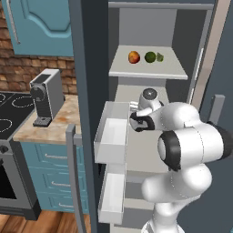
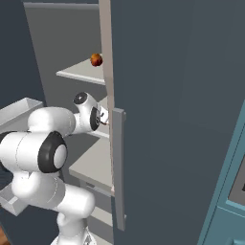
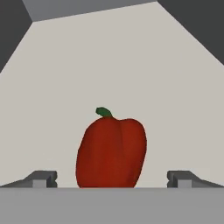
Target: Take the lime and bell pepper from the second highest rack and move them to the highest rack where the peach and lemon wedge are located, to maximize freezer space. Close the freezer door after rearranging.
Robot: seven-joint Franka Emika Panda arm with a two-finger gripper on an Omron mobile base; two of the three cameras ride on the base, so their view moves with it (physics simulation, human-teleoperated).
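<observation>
Item: bell pepper [image 3: 111, 151]. Red, glossy, green stem pointing toward the back, lying on its side on the second highest rack [image 3: 131, 65]. It is sitting directly ahead of the gripper [image 3: 111, 178], centred between the two fingertips [image 3: 41, 178] but not touching either one.

Gripper: jaws are standing wide apart and holding nothing. The hand is reaching into the freezer tilted steeply downward, just over the shelf plate, with the pepper at its mouth.

Above the gripper: the highest rack [image 1: 145, 70] is carrying the peach [image 1: 134, 57], the lime [image 1: 150, 57] and the lemon wedge [image 1: 160, 57] in a row, the lime just beside the wedge. The lime appears to be already relocated.

To the gripper's left: two white bins [image 1: 111, 136] are fixed to the inside of the open freezer door. To its right: the neighbouring fridge door [image 2: 177, 110] is closed, its bar handle [image 2: 117, 167] close to the arm.

Risks, as judged: a push forward before closing could roll the pepper toward the back wall. The glossy, lumpy skin could slip out of a shallow pinch. Lifting to the upper rack, the hand could knock the shelf edge or scatter the three fruits already lying there.
</observation>
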